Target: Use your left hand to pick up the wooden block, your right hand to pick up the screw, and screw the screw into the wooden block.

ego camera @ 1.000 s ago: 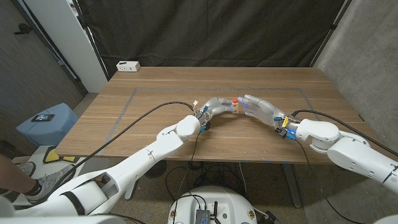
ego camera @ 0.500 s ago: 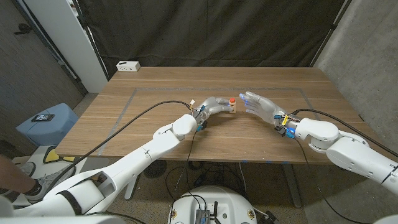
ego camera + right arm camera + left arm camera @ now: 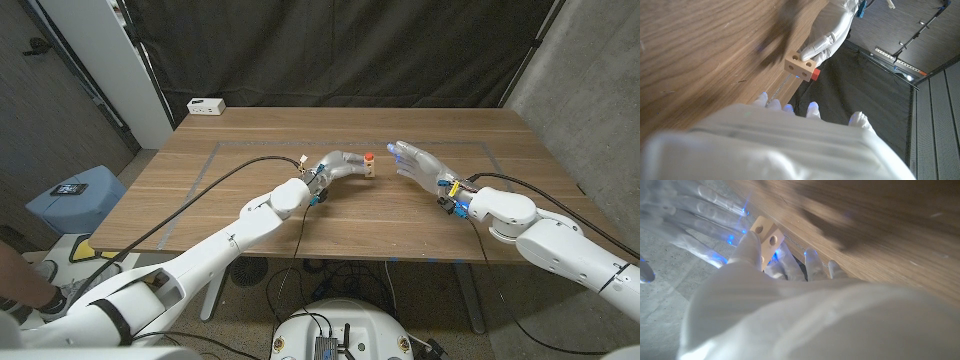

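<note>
My left hand [image 3: 343,166] grips the small wooden block [image 3: 370,170] above the table's middle. The red-headed screw [image 3: 370,156] sticks out of the block's top. A short gap to the right, my right hand [image 3: 420,166] is open and holds nothing, its fingers spread toward the block. In the left wrist view the block [image 3: 765,232] shows two holes, pinched in my left hand [image 3: 752,255], and the right hand's fingers [image 3: 695,215] hover beyond it. The right wrist view shows the block [image 3: 801,64], the screw's red head [image 3: 815,75] and the left hand [image 3: 827,35] holding them.
A white box [image 3: 206,105] lies at the wooden table's [image 3: 260,135] far left corner. A black cable [image 3: 230,185] runs over the table along my left arm. A blue stool [image 3: 75,195] stands on the floor at the left, near a person's shoe [image 3: 30,295].
My right hand has pulled back to the right, leaving a gap. My left hand has carried the block slightly left.
</note>
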You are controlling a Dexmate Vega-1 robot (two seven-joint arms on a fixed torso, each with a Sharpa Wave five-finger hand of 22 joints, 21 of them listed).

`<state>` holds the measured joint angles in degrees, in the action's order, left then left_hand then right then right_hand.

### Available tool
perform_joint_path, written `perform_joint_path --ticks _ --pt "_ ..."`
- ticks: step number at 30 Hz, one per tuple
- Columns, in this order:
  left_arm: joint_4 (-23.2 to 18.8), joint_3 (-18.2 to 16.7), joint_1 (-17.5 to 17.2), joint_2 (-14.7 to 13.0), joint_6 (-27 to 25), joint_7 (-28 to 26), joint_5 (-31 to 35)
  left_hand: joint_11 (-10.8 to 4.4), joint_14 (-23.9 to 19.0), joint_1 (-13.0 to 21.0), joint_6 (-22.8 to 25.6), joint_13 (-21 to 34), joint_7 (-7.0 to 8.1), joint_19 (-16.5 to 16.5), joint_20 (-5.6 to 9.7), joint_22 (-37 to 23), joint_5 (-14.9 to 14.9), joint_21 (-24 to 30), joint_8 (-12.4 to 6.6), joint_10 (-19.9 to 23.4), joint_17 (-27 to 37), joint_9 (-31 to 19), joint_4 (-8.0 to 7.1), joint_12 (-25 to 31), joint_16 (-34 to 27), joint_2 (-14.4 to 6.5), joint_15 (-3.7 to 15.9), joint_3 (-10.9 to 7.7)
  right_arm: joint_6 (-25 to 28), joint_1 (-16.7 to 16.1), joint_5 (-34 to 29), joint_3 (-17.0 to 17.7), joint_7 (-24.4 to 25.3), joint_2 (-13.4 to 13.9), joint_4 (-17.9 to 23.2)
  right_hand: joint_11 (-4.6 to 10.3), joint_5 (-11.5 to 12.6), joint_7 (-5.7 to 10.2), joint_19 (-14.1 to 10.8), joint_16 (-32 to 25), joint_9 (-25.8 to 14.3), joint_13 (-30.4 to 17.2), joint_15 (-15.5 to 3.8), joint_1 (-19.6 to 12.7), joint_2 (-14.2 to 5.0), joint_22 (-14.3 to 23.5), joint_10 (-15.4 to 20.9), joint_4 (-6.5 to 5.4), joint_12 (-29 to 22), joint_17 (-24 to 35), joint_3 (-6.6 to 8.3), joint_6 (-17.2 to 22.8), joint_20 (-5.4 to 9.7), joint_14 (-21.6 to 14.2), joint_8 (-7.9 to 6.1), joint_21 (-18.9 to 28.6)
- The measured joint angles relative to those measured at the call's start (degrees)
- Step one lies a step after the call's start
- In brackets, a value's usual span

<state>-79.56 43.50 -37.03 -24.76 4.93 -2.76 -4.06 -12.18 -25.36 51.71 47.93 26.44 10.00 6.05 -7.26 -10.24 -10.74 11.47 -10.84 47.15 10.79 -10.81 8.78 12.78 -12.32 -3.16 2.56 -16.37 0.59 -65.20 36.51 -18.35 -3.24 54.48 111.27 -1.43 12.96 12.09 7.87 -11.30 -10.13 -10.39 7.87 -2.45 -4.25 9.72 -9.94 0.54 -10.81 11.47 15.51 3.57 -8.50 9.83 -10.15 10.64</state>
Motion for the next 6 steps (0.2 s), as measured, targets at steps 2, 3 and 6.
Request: perform_joint_path --ticks 2,3,6 --pt "0.65 -0.14 0.39 0.00 0.75 0.53 -0.27 0.00 0.00 0.00 0.00 0.00 0.00 0.00 0.00 0.00 -0.11 0.00 0.00 0.00 0.00 0.00 0.00 0.00 0.00 0.00 0.00 0.00 0.09 0.33 -0.29 -0.25 0.41 -0.50 -0.21 0.00 0.00 0.00 0.00 0.00 0.00 0.00 0.00 0.00 0.00 0.00 0.00 0.00 0.00 0.00 0.00 0.00 0.00 0.00 0.00 0.00" --pt "0.94 -0.20 0.57 0.00 0.88 0.64 -0.30 0.00 0.00 0.00 0.00 0.00 0.00 0.00 0.00 0.00 -0.27 0.00 0.00 0.00 0.00 0.00 0.01 0.00 0.00 0.00 0.00 0.01 0.13 0.42 -0.45 -0.31 0.62 -0.61 -0.26 0.00 0.00 0.00 0.00 0.00 0.00 0.00 0.00 0.00 0.00 0.00 0.00 0.00 -0.12 0.00 0.00 0.00 0.00 0.00 0.00 0.00" --pt "2.03 -0.37 1.20 0.05 0.88 0.64 -0.30 0.00 0.00 0.00 0.00 0.01 0.00 0.00 0.00 0.00 -0.31 0.00 0.00 0.00 0.00 0.00 0.07 0.00 0.00 0.00 0.00 0.07 0.19 0.42 -0.94 -0.31 1.14 -0.61 -0.26 0.00 0.00 0.00 0.00 0.00 0.00 0.00 0.00 0.00 0.00 0.00 0.00 0.00 -0.22 0.00 0.00 0.00 0.00 0.00 0.00 0.00"
